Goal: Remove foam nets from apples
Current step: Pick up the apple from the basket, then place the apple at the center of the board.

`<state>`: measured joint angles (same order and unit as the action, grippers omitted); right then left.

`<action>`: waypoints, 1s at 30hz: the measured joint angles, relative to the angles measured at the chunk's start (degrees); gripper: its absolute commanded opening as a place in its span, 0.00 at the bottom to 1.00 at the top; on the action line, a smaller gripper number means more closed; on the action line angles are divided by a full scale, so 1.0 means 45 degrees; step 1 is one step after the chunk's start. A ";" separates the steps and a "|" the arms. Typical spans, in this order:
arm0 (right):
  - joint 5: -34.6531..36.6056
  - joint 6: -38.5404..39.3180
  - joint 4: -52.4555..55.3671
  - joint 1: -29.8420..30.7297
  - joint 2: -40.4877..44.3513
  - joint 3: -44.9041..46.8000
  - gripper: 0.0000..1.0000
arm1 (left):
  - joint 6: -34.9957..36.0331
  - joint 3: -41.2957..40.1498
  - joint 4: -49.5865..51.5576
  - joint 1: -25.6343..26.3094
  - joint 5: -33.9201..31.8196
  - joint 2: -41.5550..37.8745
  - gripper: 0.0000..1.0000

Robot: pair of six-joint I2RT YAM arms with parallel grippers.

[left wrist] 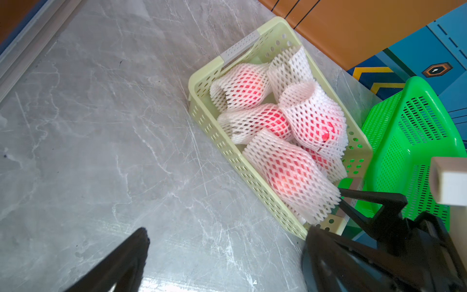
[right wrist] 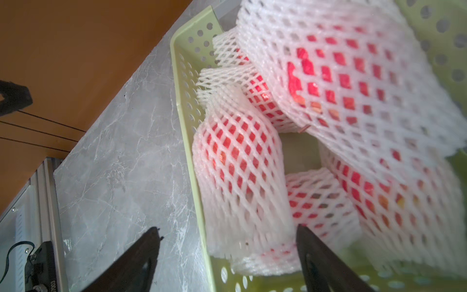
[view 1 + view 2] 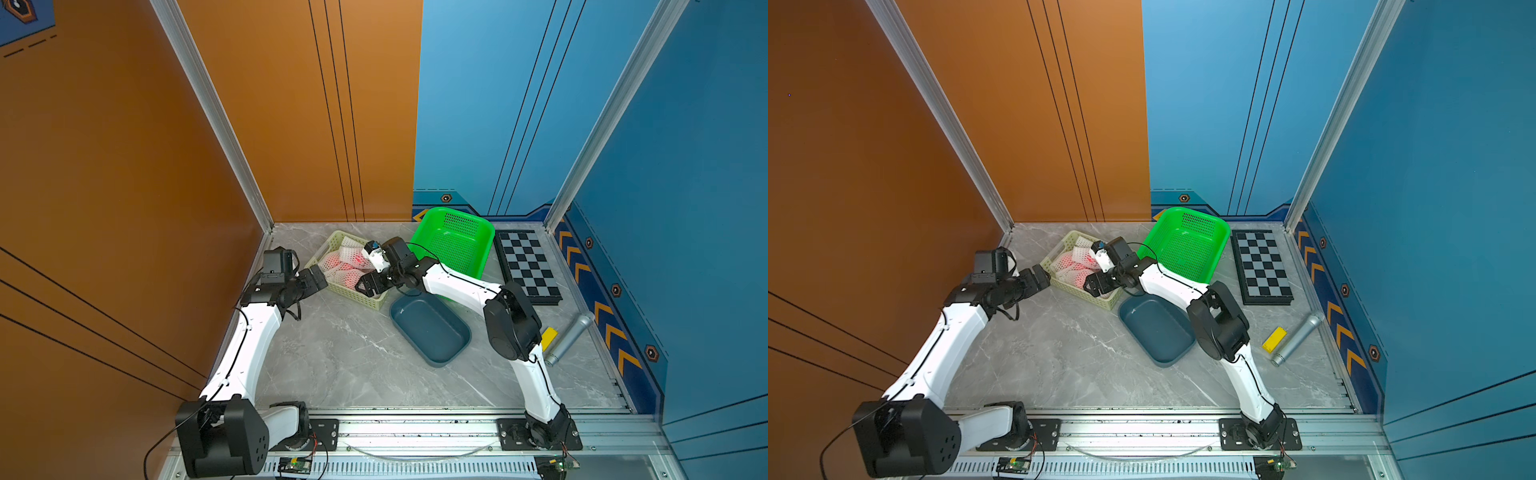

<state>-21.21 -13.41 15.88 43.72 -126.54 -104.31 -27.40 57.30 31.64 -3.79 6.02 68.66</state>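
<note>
Top-down view with the table (image 3: 340, 365) as a clock: the pale yellow basket (image 3: 345, 293) sits at about 10 o'clock. All the apples (image 1: 249, 88) I can see are piled in there, each one inside its white foam net (image 1: 290, 174), red showing pink through the mesh.

The left gripper (image 3: 318, 276) is at the basket's 9 o'clock side, just outside the wall. Its jaws are spread wide with nothing between them.

The right gripper (image 3: 362, 287) is at the basket's 5 o'clock corner, jaws apart too. In its wrist view it straddles the basket wall (image 2: 187, 101). One finger (image 2: 316, 252) is inside, right up against the end of a netted apple (image 2: 237, 161), and the other is outside over bare marble. It isn't clamped on anything.

Other stuff on the table:
- green basket (image 3: 453, 245) at 12-ish
- checkerboard (image 3: 528, 266) at 2
- dark blue tray (image 3: 432, 332) near the middle
- silver cylinder (image 3: 569, 338) at 3, with a yellow block (image 3: 1274, 340) beside it
</note>
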 measured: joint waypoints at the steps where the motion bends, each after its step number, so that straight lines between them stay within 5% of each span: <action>1: 0.0107 0.0000 0.0010 0.0044 -0.0102 -0.0141 0.75 | 0.0010 -0.0078 0.0039 -0.0073 0.0058 -0.0049 0.98; 19: 0.0981 0.0029 -0.0010 0.0204 -0.0330 -0.0690 0.09 | 0.0019 -0.0568 0.0121 -0.0316 0.0573 -0.0578 0.98; 30: -0.0296 0.0661 -0.1258 0.0408 0.2866 0.2671 0.00 | 0.0024 -0.0617 0.0121 -0.0325 0.0913 -0.1156 0.98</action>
<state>-22.55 -10.44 10.22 45.56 -113.65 -92.29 -27.29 54.52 32.18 -5.26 10.13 63.46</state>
